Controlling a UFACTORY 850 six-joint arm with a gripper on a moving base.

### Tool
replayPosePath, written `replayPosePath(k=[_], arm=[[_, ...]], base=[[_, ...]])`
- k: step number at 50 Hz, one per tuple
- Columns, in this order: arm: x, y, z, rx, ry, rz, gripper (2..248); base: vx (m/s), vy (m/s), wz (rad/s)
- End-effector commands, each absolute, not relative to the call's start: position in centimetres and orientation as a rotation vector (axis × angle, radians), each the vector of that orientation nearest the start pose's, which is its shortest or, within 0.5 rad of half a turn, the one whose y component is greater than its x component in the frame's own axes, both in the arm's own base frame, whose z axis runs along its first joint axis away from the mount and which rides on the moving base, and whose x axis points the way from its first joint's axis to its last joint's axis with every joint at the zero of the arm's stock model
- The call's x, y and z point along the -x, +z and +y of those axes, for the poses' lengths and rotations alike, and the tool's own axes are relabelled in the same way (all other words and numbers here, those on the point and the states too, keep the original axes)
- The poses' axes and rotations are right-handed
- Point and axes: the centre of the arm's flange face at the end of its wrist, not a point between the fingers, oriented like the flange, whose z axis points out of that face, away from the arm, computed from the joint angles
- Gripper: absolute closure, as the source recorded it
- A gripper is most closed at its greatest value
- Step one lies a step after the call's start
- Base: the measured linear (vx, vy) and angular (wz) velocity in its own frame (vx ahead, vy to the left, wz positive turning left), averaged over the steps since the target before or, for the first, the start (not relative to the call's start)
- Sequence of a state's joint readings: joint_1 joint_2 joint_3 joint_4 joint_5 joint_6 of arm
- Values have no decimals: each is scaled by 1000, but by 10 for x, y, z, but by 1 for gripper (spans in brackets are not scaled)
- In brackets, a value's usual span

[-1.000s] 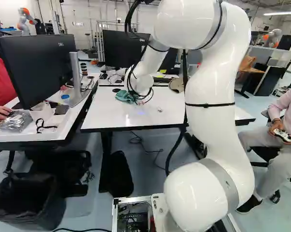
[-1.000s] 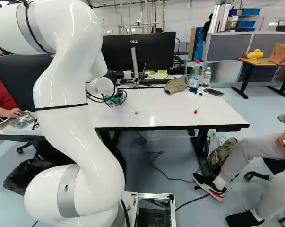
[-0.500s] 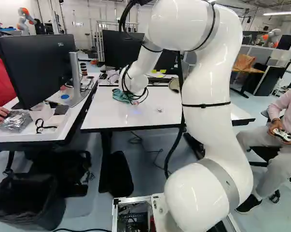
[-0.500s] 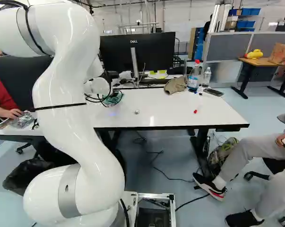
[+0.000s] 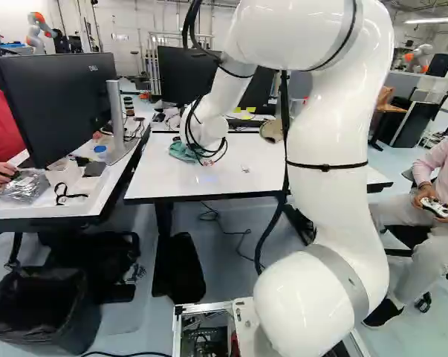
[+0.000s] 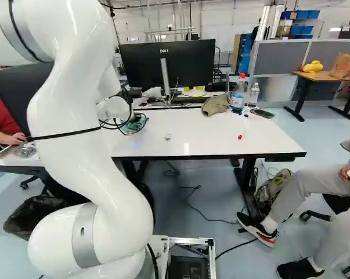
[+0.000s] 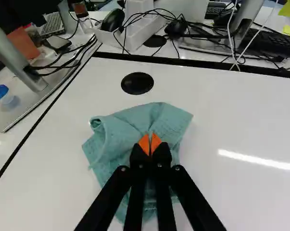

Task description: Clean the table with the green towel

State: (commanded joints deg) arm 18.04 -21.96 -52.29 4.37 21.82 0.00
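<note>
Over the left part of the white table (image 5: 246, 187), my gripper (image 5: 206, 156) points down, partly hidden by the wrist and cables. Beside it the crumpled green towel (image 5: 182, 151) lies on the tabletop; the right base view shows some of the towel (image 6: 135, 124) behind the cables. In the wrist view the gripper (image 7: 150, 145) has its orange tips together, pinching the towel (image 7: 130, 126) near its middle. A small shiny bit (image 6: 168, 138) and a red piece (image 6: 240, 137) lie on the table farther right.
Behind the towel is a round black grommet (image 7: 137, 83). A cap (image 6: 216, 104), bottles (image 6: 238, 96) and a phone (image 6: 262, 113) stand or lie at the table's back. A monitor desk (image 5: 97, 204) adjoins on the left. Another robot (image 5: 41, 33) stands far off.
My arm has swept the gripper leftward over the table, lately a little nearer the base, and the towel has moved with it. The base has stayed put.
</note>
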Motion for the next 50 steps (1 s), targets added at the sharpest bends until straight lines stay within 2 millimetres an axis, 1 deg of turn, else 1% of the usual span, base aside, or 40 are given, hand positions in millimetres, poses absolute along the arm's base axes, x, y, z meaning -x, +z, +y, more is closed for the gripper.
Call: replayPosePath(k=[16,33,42,50], arm=[[-504,381,166,2691,-1279,-323,225],[-474,383,149,2710,-1264,-306,225],[-473,383,148,2710,-1266,-305,225],[-472,390,147,2700,-1282,-303,225]], base=[[0,0,0],[0,0,0],[0,0,0],[0,0,0]])
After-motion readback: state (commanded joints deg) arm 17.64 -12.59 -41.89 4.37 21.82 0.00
